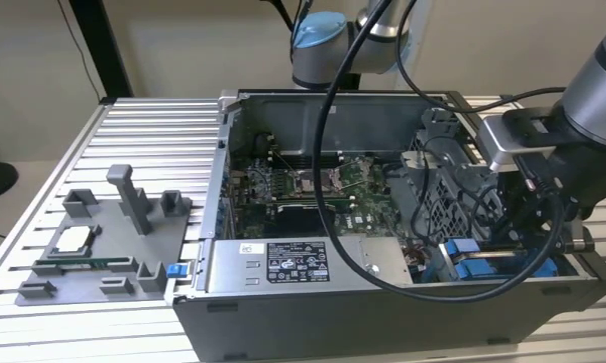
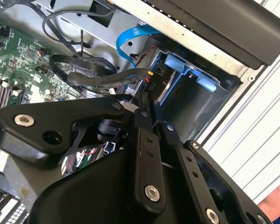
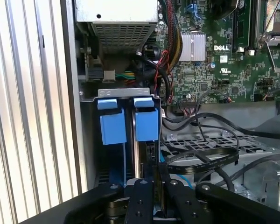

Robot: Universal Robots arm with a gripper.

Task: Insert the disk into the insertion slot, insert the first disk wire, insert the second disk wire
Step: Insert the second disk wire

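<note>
The insertion slot is the bay with two blue rail tabs in the case's front corner, also seen in the exterior view. The disk sits in it edge-on, dark between the rails. My gripper hangs right over the disk's edge with its fingers drawn close together on a flat black disk wire. In the second wrist view the wire ends in a black plug beside the gripper, close to the bay. A blue ribbon wire loops nearby, loose.
The grey labelled power-supply box lies along the case's front wall beside the bay. The green motherboard fills the case floor, and black cables cross the perforated drive cage. A grey fixture with parts stands on the slatted table.
</note>
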